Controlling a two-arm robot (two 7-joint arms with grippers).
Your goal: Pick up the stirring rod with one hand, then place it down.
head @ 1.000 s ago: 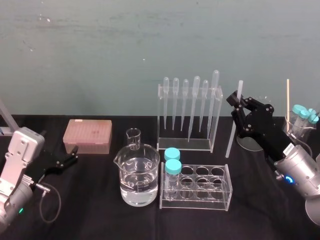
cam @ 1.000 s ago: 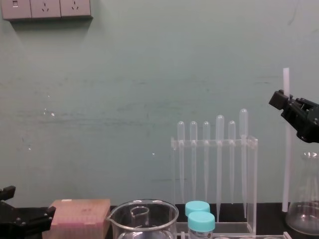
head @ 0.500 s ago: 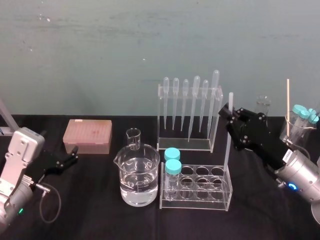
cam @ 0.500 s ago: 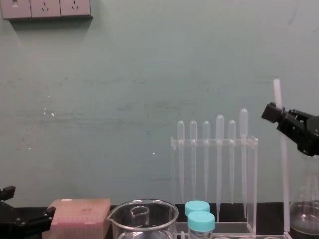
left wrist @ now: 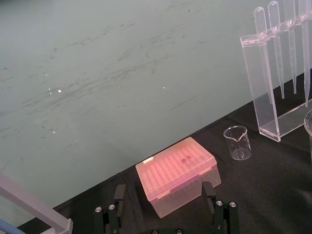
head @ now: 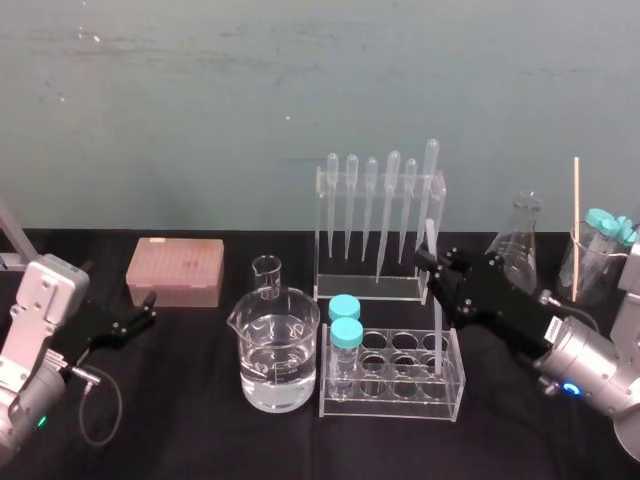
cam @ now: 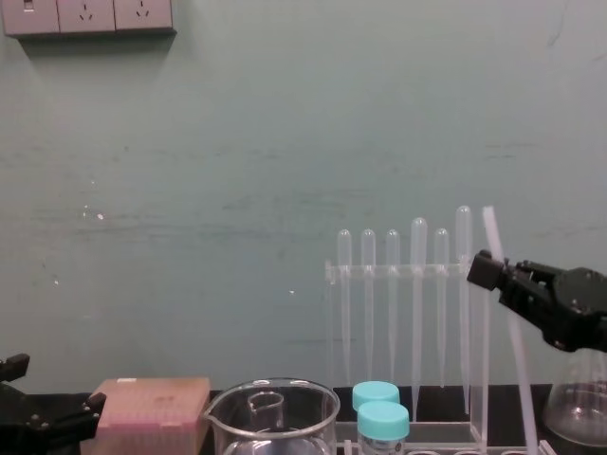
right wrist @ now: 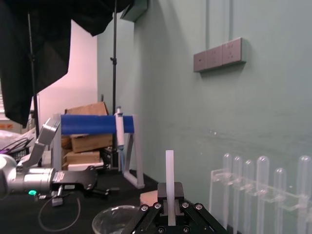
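Stirring rod: long translucent white stick, held near its upper end and slightly off vertical, its top leaning toward the pipette rack in the chest view. The lower end reaches down among the right-hand wells of the clear test-tube rack; whether it touches the bottom cannot be told. Right gripper: black, fingers clamped on the rod just below its top, with a short stub standing above them in the right wrist view. The high grip probably leaves the whole length free to be lowered and steered. Stage, by judgement: pick-up done, set-down under way but not finished, since the rod hangs in the grip. Hazards nearby: the pipette rack just behind, the two blue-capped tubes at the rack's left end, and the conical flask beside the arm. Left gripper: parked low at the table's left beside the pink tip box, fingers spread apart and holding nothing. Beaker of water: left of the test-tube rack, well apart from the rod.
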